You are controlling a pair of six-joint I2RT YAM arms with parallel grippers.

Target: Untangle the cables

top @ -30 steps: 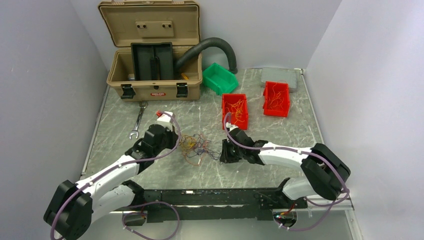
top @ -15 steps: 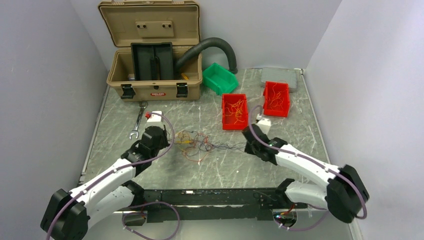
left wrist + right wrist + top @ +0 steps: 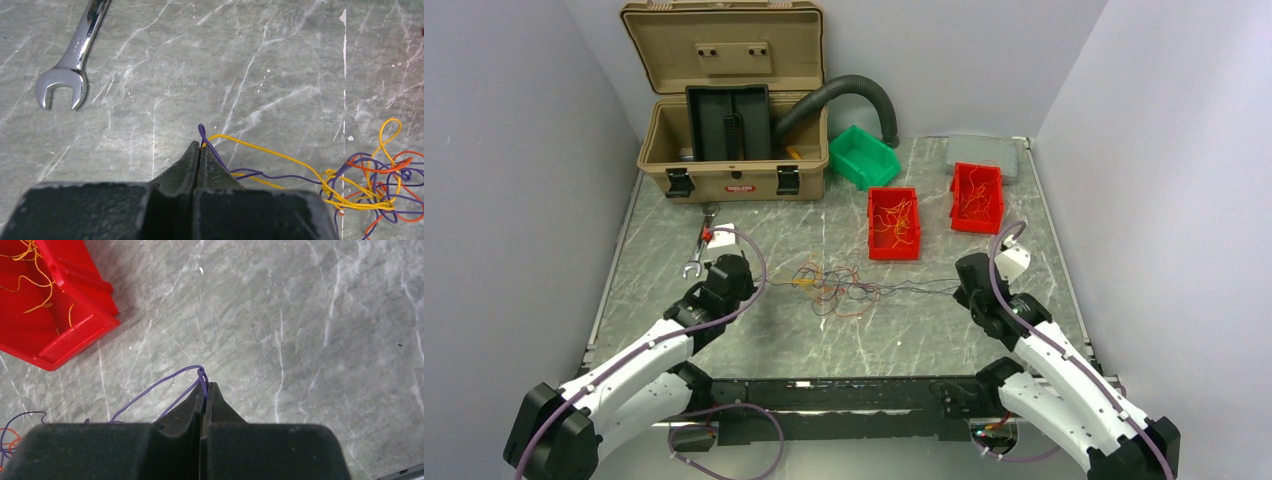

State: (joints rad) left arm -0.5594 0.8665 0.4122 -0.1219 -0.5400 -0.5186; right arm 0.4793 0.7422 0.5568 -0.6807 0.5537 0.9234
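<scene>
Marble table (image 3: pixel 664 230) bears tangled cables (image 3: pixel 839 285). Left gripper (image 3: pixel 200 149) and right gripper (image 3: pixel 205 390), both closed, pinch cables at opposite ends.

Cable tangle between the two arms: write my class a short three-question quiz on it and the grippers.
1. True or false: the left gripper is shut on strands of the cable tangle.
2. What colour is the wire pinched by the right gripper? A orange, B purple, C yellow.
3. Fill in: in the top view the wrench lies to the ___ of the tangle.
Key: 1 true; 2 B; 3 left.
</scene>
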